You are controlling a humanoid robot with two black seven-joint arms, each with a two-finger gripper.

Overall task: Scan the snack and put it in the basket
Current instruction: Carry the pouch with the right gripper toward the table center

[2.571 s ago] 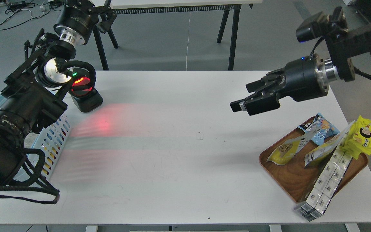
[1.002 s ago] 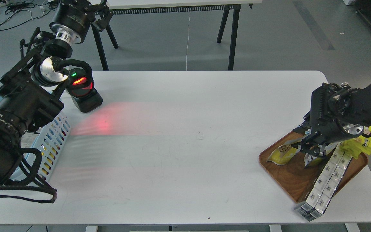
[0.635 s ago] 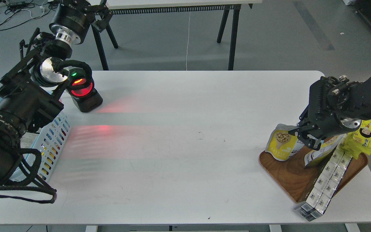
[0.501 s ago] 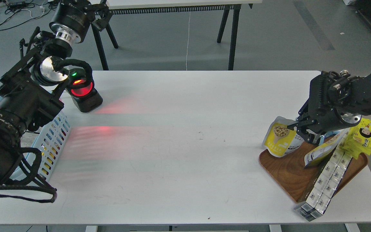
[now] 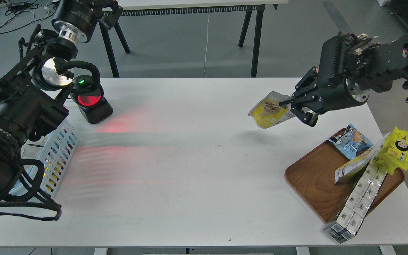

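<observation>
My right gripper [image 5: 296,106] is shut on the snack [image 5: 268,113], a yellow and white pouch with a round picture of brown balls. It holds the pouch tilted in the air above the right half of the white table [image 5: 197,170], well left of the tray. The light blue slotted basket [image 5: 57,156] stands at the table's left edge, partly hidden by my left arm. My left gripper [image 5: 106,10] is raised beyond the table's far left corner; its fingers are too dark and cropped to tell apart.
A black scanner [image 5: 90,102] with a red window stands at the far left and throws red light on the table. A brown wooden tray [image 5: 313,177] at the right holds a light blue bag [image 5: 351,140], a bright yellow packet [image 5: 397,150] and long white packs [image 5: 358,198].
My right gripper went down to the tray, closed on the yellow pouch and has lifted it up and to the left, off the tray. The left arm has barely moved.
</observation>
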